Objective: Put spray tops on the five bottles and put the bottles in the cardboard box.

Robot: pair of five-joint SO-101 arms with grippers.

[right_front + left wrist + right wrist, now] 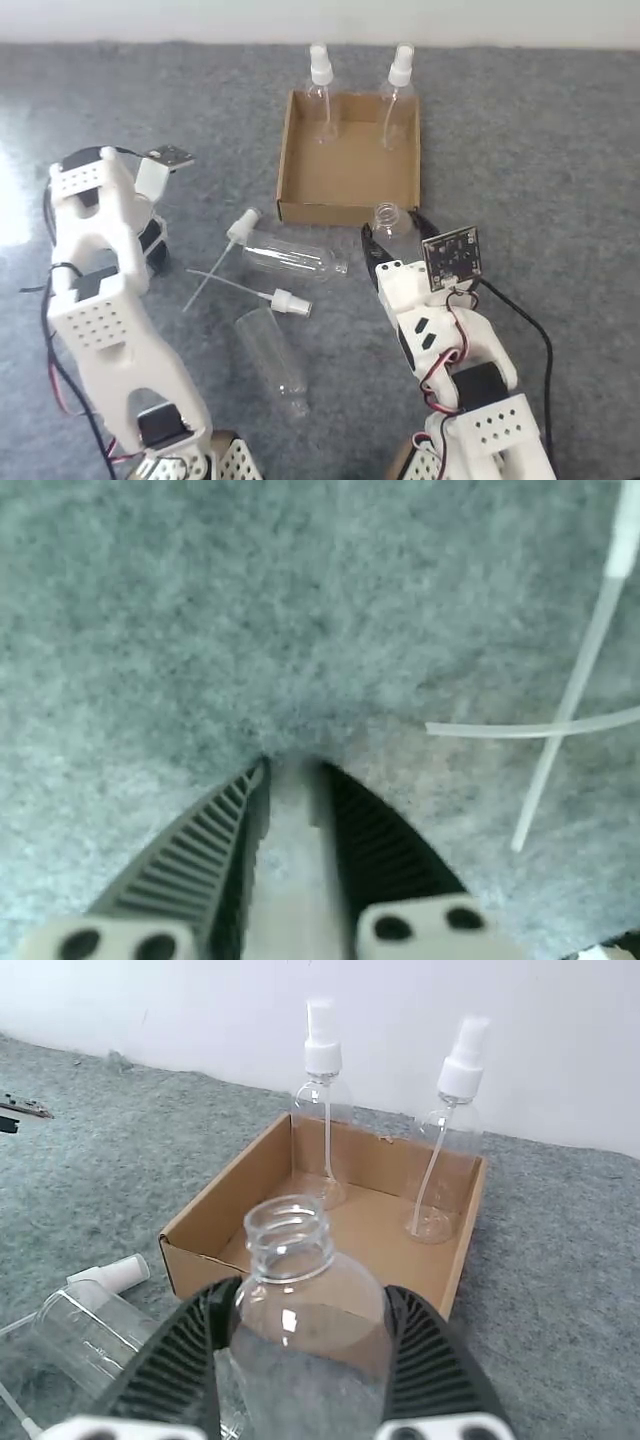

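Right claw (307, 1298): clamped around the shoulder of an upright, uncapped bottle (290, 1235), just in front of the cardboard box (300, 212). Left claw (292, 768): clenched on nothing, low over the grey mat (150, 630), near two crossed tubes (560, 725). Inside the box, at the far wall: two upright capped bottles (322, 100) (396, 100). On the mat between the arms: two uncapped bottles lying flat (295, 260) (270, 355) and two loose spray tops (243, 225) (290, 301).
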